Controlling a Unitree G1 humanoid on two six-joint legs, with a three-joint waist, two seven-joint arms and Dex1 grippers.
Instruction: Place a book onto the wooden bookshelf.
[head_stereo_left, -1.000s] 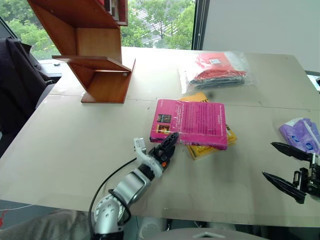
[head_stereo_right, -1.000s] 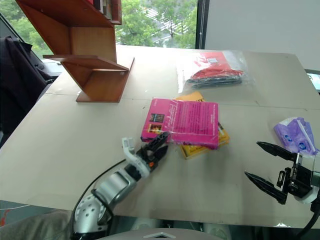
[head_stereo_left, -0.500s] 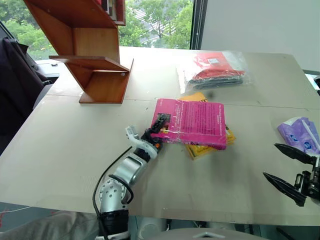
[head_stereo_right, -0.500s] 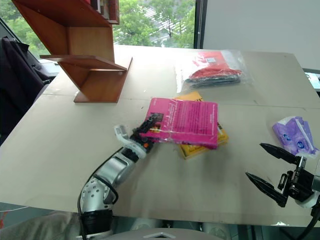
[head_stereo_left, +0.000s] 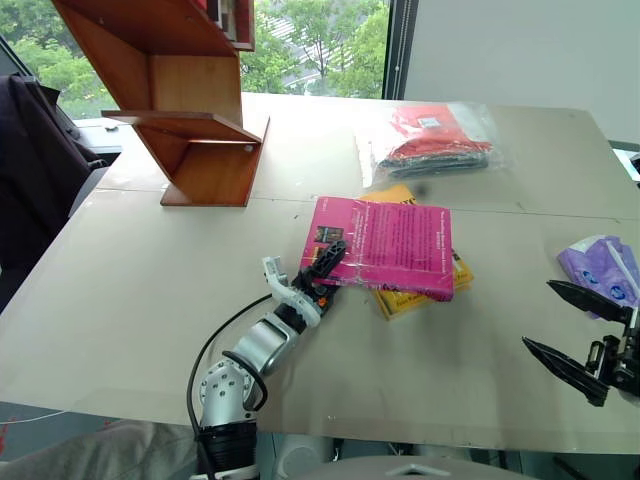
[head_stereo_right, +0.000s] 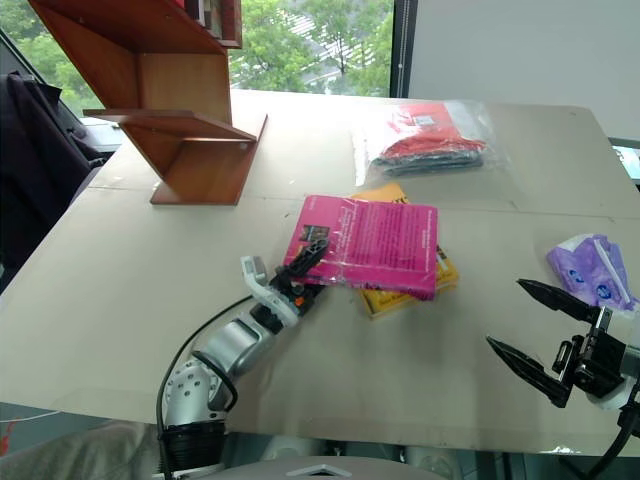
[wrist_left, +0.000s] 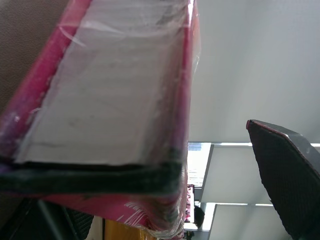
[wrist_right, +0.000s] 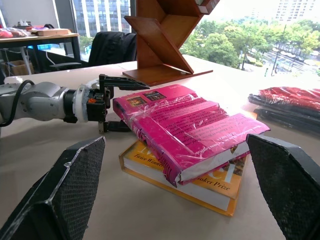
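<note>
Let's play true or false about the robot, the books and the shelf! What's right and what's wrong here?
1. The pink book lies on top of a yellow book. True.
2. The pink book already stands on the wooden bookshelf. False: it is on the table.
3. The left gripper has one finger above and one below the pink book's corner. True.
4. The right gripper holds the purple packet. False: it is open and empty.

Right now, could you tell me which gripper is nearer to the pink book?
Left. The left gripper has its open fingers around the pink book at its near-left corner; the right gripper is open, well off to its right.
</note>
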